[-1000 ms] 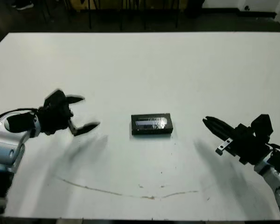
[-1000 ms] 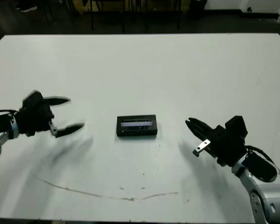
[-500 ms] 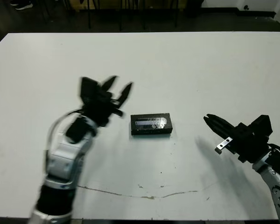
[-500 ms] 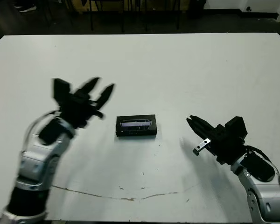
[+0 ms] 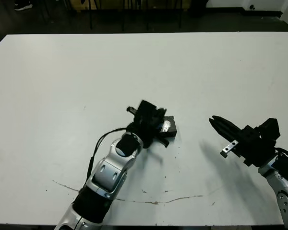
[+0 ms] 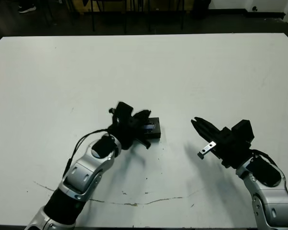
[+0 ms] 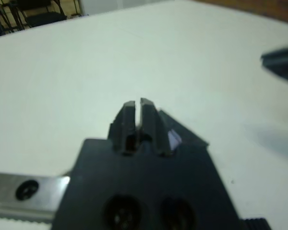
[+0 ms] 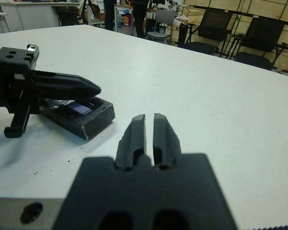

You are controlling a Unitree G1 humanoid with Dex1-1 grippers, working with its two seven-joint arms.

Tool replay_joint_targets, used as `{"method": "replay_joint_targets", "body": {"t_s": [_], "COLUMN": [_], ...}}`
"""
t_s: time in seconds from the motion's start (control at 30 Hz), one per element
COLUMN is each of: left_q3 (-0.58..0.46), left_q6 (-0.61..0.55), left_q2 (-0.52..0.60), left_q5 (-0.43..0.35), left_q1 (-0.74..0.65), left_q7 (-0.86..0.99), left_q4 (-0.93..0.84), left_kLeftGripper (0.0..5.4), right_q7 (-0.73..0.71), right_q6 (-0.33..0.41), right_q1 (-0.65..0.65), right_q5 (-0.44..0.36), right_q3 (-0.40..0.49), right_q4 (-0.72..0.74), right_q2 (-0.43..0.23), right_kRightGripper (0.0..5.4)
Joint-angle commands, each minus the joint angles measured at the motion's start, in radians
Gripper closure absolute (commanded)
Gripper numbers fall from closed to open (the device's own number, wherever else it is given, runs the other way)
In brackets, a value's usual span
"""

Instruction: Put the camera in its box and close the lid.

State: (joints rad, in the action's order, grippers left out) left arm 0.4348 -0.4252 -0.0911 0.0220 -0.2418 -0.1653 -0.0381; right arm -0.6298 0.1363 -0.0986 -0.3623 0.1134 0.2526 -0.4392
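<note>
The box (image 8: 95,120) lies at the table's middle with the lid (image 5: 169,126) on it; the lid's silvery strip (image 8: 80,108) faces up. The camera is out of view. My left gripper (image 5: 159,123) is shut and lies low over the lid's left part, covering much of it. I cannot tell whether it touches the lid. In the left wrist view its fingertips (image 7: 130,108) are together with a corner of the lid (image 7: 192,140) just beyond. My right gripper (image 5: 213,120) is shut and empty. It hovers to the right of the box and points toward it.
A thin brown line (image 5: 149,201) marks the white table (image 5: 144,62) near its front edge. Dark floor and chair legs (image 5: 91,14) lie past the far edge. Office chairs (image 8: 259,43) and desks stand beyond the table in the right wrist view.
My left arm has swung in from the far left to over the box, and its fingers have gone from wide open to shut. The right arm has hardly moved.
</note>
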Motion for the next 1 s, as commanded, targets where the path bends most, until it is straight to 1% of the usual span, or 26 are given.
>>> {"method": "replay_joint_targets", "body": {"t_s": [0.03, 0.27, 0.37, 0.5, 0.67, 0.73, 0.83, 0.97, 1.0], "left_q3": [0.018, 0.054, 0.037, -0.005, -0.043, -0.055, -0.068, -0.107, -0.119], "left_q6": [-0.047, -0.032, -0.048, -0.083, -0.083, -0.095, -0.128, -0.149, -0.166], "left_q2": [0.006, 0.026, 0.017, 0.005, 0.009, 0.017, 0.037, 0.072, 0.085], "left_q5": [0.018, 0.091, 0.091, 0.076, 0.072, 0.068, 0.062, 0.016, 0.007], "left_q1": [0.051, 0.066, 0.064, 0.047, 0.029, 0.024, 0.033, 0.06, 0.063], "left_q7": [0.0, 0.006, 0.0, -0.011, -0.022, -0.031, -0.051, -0.103, -0.114], "left_q4": [0.048, 0.118, 0.153, 0.181, 0.202, 0.185, 0.116, 0.001, -0.03], "left_kLeftGripper": [5.39, 5.39, 5.39, 5.39, 5.39, 5.39, 5.39, 5.39, 5.39], "right_q7": [0.009, -0.003, 0.004, 0.022, 0.018, 0.032, 0.037, 0.021, 0.026], "right_q6": [0.029, 0.017, 0.022, 0.049, 0.038, 0.059, 0.065, 0.051, 0.059], "right_q1": [-0.021, -0.024, -0.026, -0.035, -0.036, -0.041, -0.045, -0.042, -0.043], "right_q5": [0.001, -0.004, 0.001, 0.004, 0.01, 0.021, 0.023, 0.009, 0.013], "right_q3": [0.0, -0.001, -0.002, -0.001, -0.004, -0.006, -0.005, 0.0, 0.0], "right_q4": [0.01, 0.0, 0.007, 0.029, 0.024, 0.041, 0.049, 0.034, 0.039], "right_q2": [-0.004, -0.002, -0.003, -0.006, -0.005, -0.011, -0.008, -0.001, -0.003], "right_kRightGripper": [5.4, 5.4, 5.4, 5.4, 5.4, 5.4, 5.4, 5.4, 5.4]}}
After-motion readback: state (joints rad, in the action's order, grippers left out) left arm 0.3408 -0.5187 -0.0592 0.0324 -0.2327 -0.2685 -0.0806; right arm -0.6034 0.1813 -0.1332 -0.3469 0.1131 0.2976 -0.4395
